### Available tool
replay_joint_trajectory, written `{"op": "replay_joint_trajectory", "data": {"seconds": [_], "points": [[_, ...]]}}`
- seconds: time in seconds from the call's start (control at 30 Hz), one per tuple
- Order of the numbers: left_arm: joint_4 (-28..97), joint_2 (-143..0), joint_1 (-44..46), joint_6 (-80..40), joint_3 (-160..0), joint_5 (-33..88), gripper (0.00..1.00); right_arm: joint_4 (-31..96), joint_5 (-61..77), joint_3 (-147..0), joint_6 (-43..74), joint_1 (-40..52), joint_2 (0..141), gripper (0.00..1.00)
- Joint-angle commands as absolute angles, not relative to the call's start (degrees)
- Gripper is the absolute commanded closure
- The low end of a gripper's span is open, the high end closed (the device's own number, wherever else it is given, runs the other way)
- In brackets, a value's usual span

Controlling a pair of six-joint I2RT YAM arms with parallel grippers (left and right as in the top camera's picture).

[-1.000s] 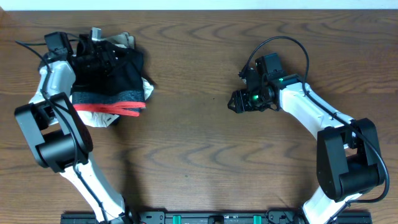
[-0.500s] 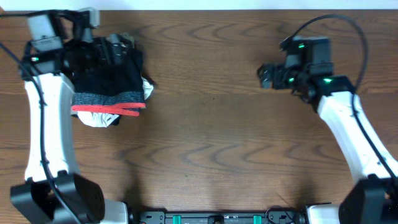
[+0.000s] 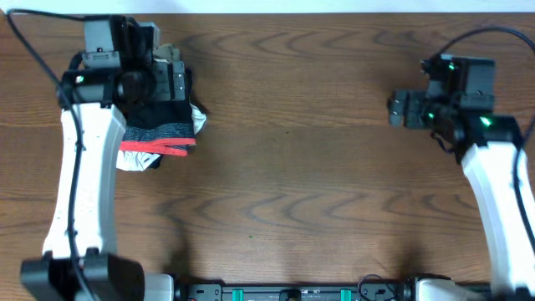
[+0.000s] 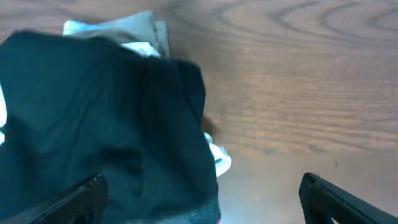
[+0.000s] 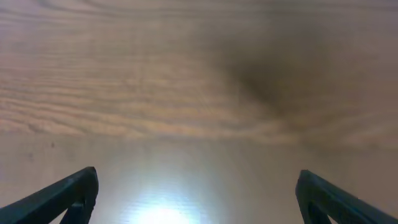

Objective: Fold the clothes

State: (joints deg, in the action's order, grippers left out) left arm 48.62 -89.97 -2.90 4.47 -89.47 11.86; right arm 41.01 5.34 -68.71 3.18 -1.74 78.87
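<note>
Black leggings (image 3: 155, 109), folded into a compact stack, lay at the far-left corner of the wooden worktop (image 3: 292, 184). Their grey waistband (image 3: 163, 131) and coral-red edging (image 3: 159, 148) faced the near side. A white garment (image 3: 199, 122) showed only at the stack's edges, the rest hidden beneath. A khaki piece (image 3: 170, 53) protruded at the far side, largely covered. The left end effector (image 4: 199, 196) hung over the leggings, jaws spread wide, gripping nothing. The right end effector (image 5: 196, 190), equally wide and empty, hung above bare wood, well apart from the pile.
</note>
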Motion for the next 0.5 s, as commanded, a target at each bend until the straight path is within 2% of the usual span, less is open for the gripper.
{"op": "replay_joint_trajectory", "data": {"seconds": [0.0, 0.17, 0.33, 0.47], "points": [[49.25, -82.63, -2.81, 4.29, -88.64, 14.26, 0.02, 44.36, -3.4, -68.29, 5.52, -1.76, 67.29, 0.01], [47.13, -71.26, -2.79, 5.41, -80.82, 20.64, 0.02, 45.19, -5.28, -60.84, 5.74, 0.36, 50.92, 0.01], [34.83, -55.37, -2.76, 4.47, -62.76, 21.87, 0.02, 44.05, -6.22, -49.5, 7.53, 1.15, 33.52, 0.01], [25.56, -48.73, -2.76, 4.47, -52.25, 21.87, 0.02, 46.92, -6.2, -44.97, 7.49, 1.15, 25.32, 0.01]]}}
